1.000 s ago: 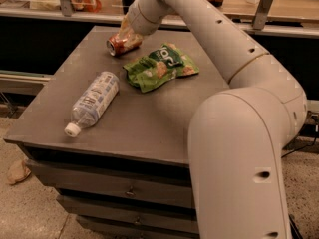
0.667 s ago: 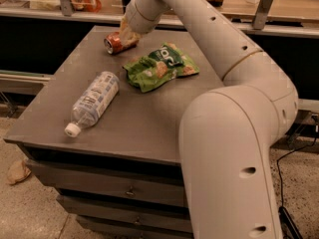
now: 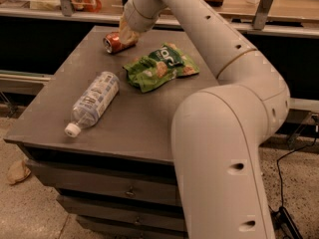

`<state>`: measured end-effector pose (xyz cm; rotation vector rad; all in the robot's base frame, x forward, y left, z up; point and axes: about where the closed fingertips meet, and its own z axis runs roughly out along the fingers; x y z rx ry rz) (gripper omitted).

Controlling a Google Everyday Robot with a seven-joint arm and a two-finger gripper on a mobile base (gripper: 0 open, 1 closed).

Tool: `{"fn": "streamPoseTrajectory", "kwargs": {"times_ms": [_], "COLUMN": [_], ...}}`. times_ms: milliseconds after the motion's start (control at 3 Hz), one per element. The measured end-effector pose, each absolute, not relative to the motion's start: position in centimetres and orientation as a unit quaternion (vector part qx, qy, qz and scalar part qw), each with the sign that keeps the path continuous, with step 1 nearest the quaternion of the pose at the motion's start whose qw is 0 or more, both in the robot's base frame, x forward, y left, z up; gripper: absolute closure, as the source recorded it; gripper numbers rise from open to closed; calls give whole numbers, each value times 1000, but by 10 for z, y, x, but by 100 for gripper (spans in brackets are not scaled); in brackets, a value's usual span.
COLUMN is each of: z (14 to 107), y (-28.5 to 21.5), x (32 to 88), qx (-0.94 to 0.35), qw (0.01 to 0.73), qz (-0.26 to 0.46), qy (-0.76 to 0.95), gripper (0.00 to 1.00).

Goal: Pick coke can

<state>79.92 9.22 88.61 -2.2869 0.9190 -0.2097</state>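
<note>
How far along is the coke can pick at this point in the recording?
Done: the approach. The gripper is down at the coke can near the far edge of the table. In hand: the grasp; a firm hold cannot be confirmed. Left: the lift, since the can lies on its side on the tabletop, not yet raised. The water bottle and snack bag lie apart.

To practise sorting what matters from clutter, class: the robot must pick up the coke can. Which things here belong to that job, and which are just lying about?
Part of the job:
coke can, on its side near the far edge of the table
claw, close over the can

Just lying about:
water bottle, lying flat
green snack bag
crumpled paper on the floor
</note>
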Motion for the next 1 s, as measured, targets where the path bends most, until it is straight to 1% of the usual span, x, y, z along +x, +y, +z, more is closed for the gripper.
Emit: {"fn": "streamPoseTrajectory", "kwargs": {"times_ms": [333,667,1000], "z": [885,885,884], "y": [99,101,99], "x": [808,817,826], "qx": [-874,-874,-871], "qw": [325,317,307], "qz": [-88,-98,-112], "qy": [350,355,366], "gripper": [26,2,0]}}
